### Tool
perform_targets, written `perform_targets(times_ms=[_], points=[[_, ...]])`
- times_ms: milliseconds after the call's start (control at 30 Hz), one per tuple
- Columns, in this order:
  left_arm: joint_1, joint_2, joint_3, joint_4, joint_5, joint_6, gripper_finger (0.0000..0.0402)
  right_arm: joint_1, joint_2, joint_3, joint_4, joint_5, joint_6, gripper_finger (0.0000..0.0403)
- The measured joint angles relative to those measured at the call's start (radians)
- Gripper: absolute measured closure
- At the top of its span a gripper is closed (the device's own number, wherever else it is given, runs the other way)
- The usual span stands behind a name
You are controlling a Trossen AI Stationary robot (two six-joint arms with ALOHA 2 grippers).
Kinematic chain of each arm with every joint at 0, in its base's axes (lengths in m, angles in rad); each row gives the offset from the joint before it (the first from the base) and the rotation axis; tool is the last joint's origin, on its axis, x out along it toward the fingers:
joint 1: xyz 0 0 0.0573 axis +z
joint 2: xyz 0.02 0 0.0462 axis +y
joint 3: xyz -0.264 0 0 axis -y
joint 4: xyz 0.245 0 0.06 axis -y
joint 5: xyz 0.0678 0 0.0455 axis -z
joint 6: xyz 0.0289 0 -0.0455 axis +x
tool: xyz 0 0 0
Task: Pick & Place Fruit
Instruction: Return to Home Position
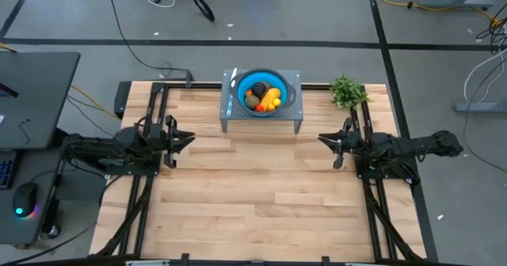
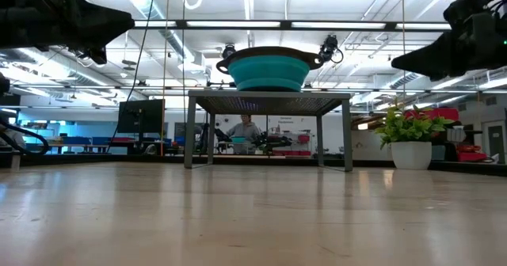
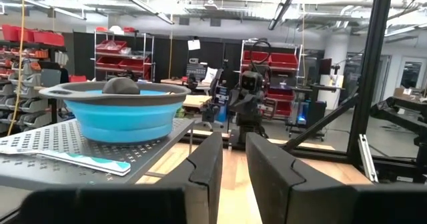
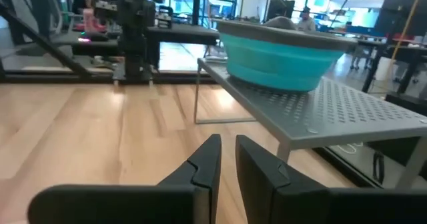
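Over the desk (image 1: pixel 253 210), left claw (image 1: pixel 188 138) and right claw (image 1: pixel 322 141) hang empty, narrowly parted, since the fruit (image 1: pixel 264 100) already fills the bowl (image 1: pixel 242 82).

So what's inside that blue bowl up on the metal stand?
The bowl holds fruit: a black round one, an olive-green one, a yellow one, small orange-red ones. Anything beneath them, and its bottom, is covered.

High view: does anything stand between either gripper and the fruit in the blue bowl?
Nothing visible does. The fruit lies inside the blue bowl on the grey stand. The left gripper and right gripper hang to either side over the wooden table. Only the bowl's own wall rings the fruit.
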Motion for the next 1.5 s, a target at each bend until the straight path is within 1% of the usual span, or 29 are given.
perform_targets(times_ms=[67, 233, 367, 533, 667, 767, 1500], points=[[0.0, 0.0, 0.0, 0.0, 0.0, 0.0, 0.0327, 0.0, 0.002, 0.0, 0.006, -0.008, 0.003, 0.0349], [0.0, 0.0, 0.0, 0.0, 0.0, 0.0, 0.0326, 0.0, 0.002, 0.0, 0.068, -0.07, 0.036, 0.0349], [0.0, 0.0, 0.0, 0.0, 0.0, 0.0, 0.0324, 0.0, 0.002, 0.0, 0.1, -0.069, 0.074, 0.0349], [0.0, 0.0, 0.0, 0.001, 0.0, 0.0, 0.0324, 0.0, 0.002, 0.0, 0.068, -0.069, 0.045, 0.0349], [0.0, 0.0, 0.0, 0.001, 0.0, 0.0, 0.0325, 0.0, 0.003, 0.0, 0.015, -0.018, 0.059, 0.0349], [0.0, 0.0, 0.0, 0.001, 0.0, 0.0, 0.0325, 0.0, 0.003, 0.0, 0.012, 0.0, 0.071, 0.0349], [0.0, 0.001, 0.001, 0.001, 0.0, 0.0, 0.0325, 0.0, 0.003, 0.0, 0.014, -0.01, 0.074, 0.0349]])
